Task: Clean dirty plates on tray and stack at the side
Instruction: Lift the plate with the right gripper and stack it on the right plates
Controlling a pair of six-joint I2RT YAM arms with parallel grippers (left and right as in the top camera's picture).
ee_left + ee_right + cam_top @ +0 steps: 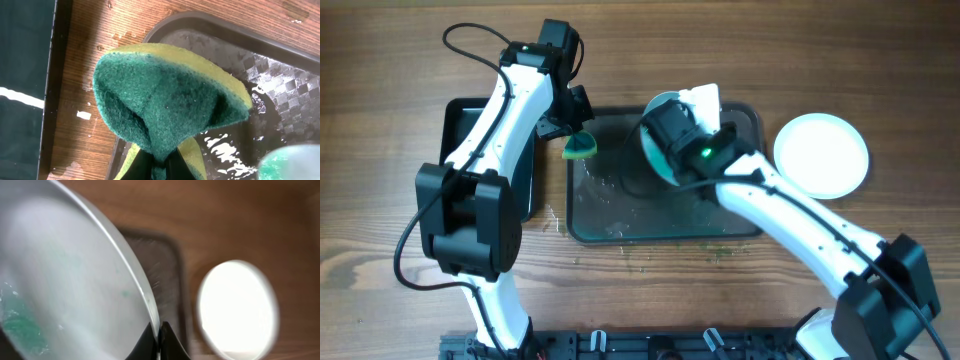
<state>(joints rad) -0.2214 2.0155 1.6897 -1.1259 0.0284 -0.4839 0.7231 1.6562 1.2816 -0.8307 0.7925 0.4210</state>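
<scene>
My left gripper (pixel 578 135) is shut on a green and yellow sponge (pixel 581 148), folded between its fingers (pixel 162 162) over the left rim of the dark grey tray (pixel 620 228). The sponge fills the left wrist view (pixel 165 100). My right gripper (pixel 665 150) is shut on the rim of a plate (pixel 653 150) with teal smears and holds it tilted above the tray. In the right wrist view the fingers (pixel 159 340) pinch that plate's edge (pixel 65 290). A plain white plate (pixel 821 153) lies on the table right of the tray, also in the right wrist view (pixel 237 307).
A glossy black tray (pixel 455 120) lies left of the grey tray, mostly under my left arm. The grey tray's floor is wet with water drops (pixel 280 90). Green flecks lie on the wood at its front edge (pixel 720 252).
</scene>
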